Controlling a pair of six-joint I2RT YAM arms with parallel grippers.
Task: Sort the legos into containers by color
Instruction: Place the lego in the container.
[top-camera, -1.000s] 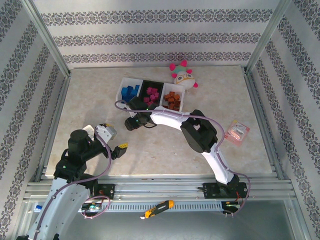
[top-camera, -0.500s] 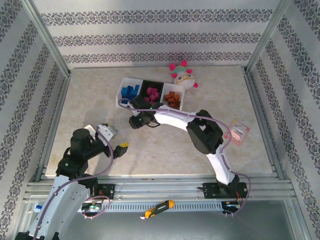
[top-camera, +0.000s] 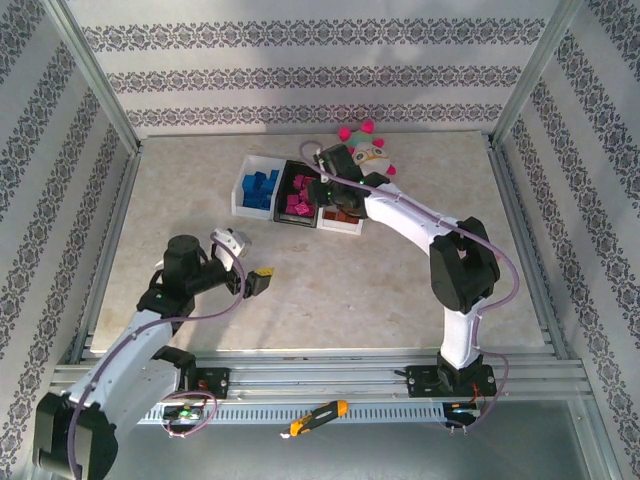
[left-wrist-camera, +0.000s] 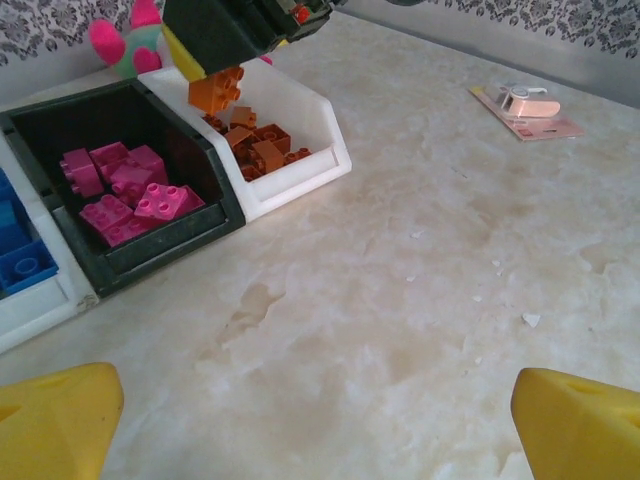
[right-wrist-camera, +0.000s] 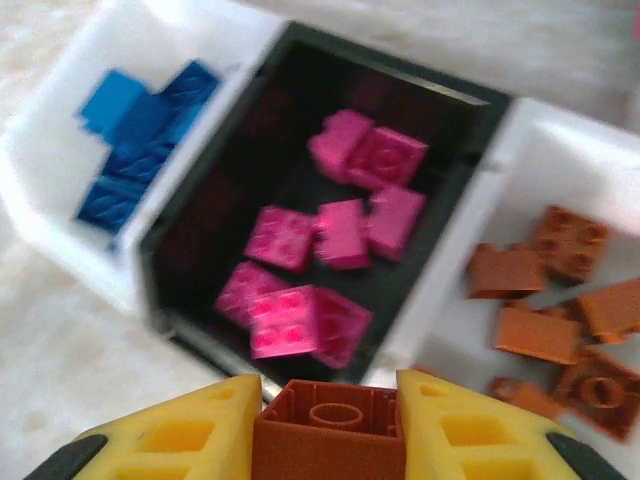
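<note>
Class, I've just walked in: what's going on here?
The right pincer holds an orange-brown brick above the bins, about where the black bin meets the right white bin. The left white bin holds blue bricks, the black bin magenta bricks, the right white bin orange-brown bricks. The left pincer hangs open over the table.

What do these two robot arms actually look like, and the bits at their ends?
The left arm and right arm are alike: white tube-like links between chunky black joints, with a thin purplish cable looping alongside. The left tool and right tool have black bodies, each ending in two blunt yellow fingers.
</note>
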